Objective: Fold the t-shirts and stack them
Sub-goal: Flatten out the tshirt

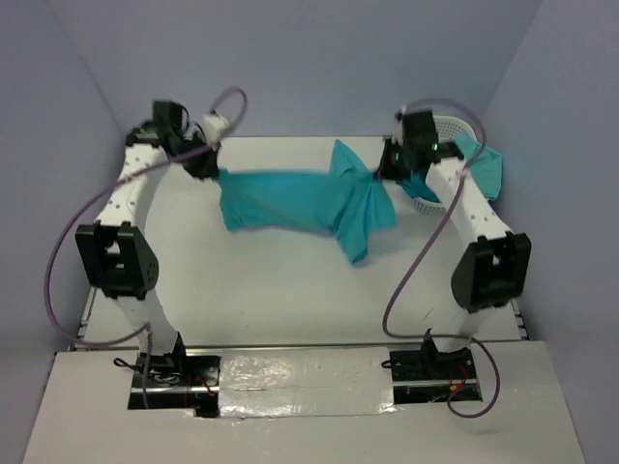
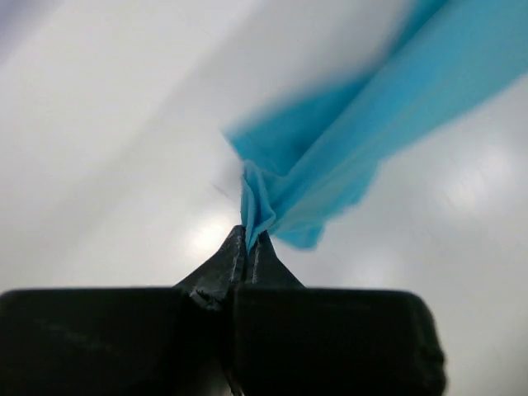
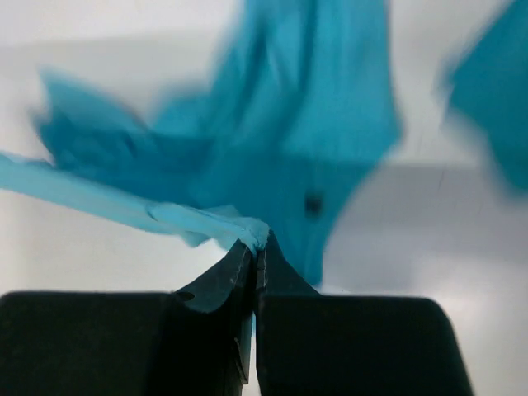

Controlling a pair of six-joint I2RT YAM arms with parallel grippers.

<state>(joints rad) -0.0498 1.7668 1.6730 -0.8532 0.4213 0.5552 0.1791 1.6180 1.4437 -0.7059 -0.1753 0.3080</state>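
Smooth white table (image 1: 290, 300) beneath a soft, rumpled teal t-shirt (image 1: 290, 198) pulled wide.

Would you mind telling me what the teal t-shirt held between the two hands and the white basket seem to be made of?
The teal t-shirt: soft, matte cloth, probably a thin knit; it sags between the grips and gathers into pleats where the left hand and right hand pinch it. The white basket: likely rigid plastic, given its openwork lattice wall, though it is small in view.
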